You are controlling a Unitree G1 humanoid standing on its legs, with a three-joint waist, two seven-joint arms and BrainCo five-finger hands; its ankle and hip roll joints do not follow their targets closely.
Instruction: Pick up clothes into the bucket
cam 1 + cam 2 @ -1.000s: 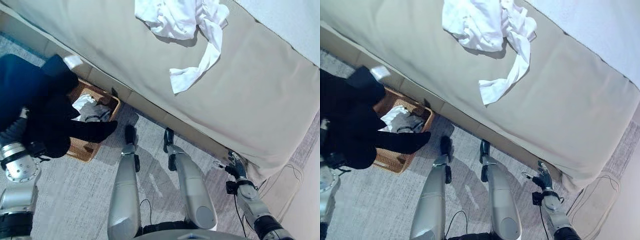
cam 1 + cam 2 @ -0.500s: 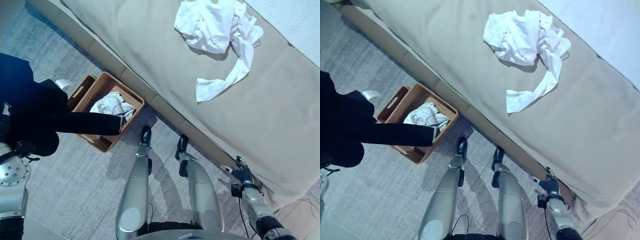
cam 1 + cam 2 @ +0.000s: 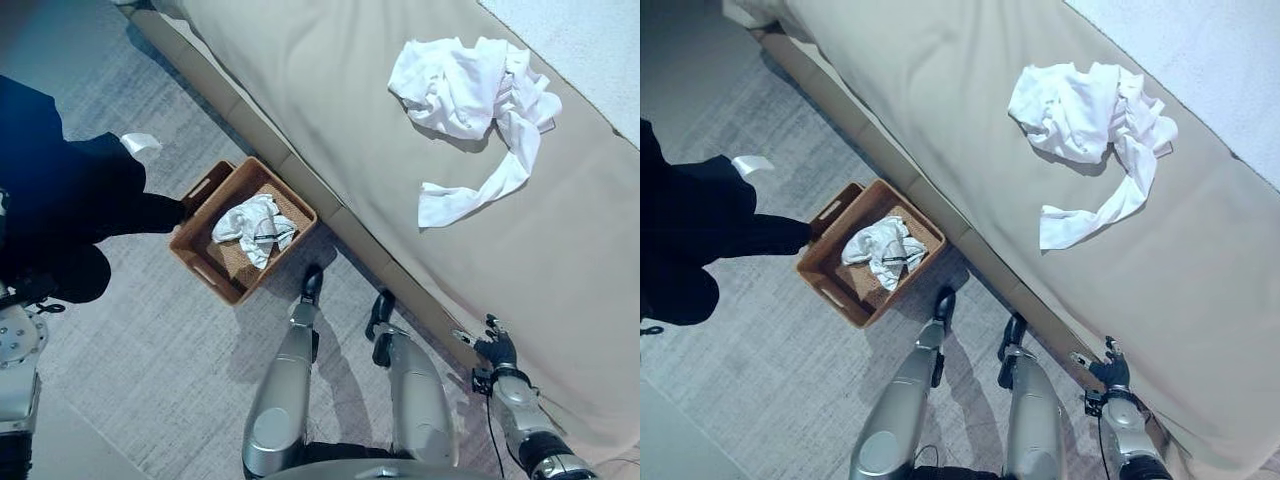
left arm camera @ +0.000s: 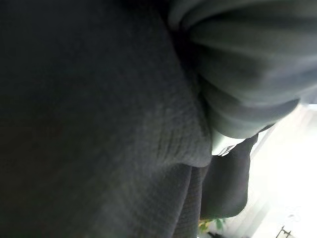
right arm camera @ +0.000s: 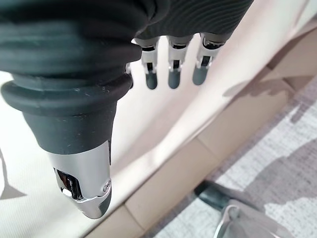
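A dark garment (image 3: 70, 200) hangs bunched over my left arm at the left edge, a white tag (image 3: 140, 143) on it. Its sleeve tip reaches the left corner of a brown woven basket (image 3: 200, 268) on the floor by the bed. In the left wrist view the dark garment (image 4: 89, 124) lies against my left hand's ribbed cover (image 4: 247, 64) and hides the fingers. A crumpled white garment (image 3: 255, 225) lies in the basket. More white clothes (image 3: 470, 95) lie spread on the beige bed (image 3: 330, 90). My right hand (image 3: 497, 350) hangs by the bed's edge, its fingers (image 5: 171, 74) straight and empty.
The bed runs diagonally across the view, its base (image 3: 250, 130) right behind the basket. Grey carpet (image 3: 130, 340) covers the floor in front of the basket and to its left.
The whole view has swung, so the camera moved. The dark sleeve, which lay across the basket, now ends at its left corner, and the white garment inside is uncovered.
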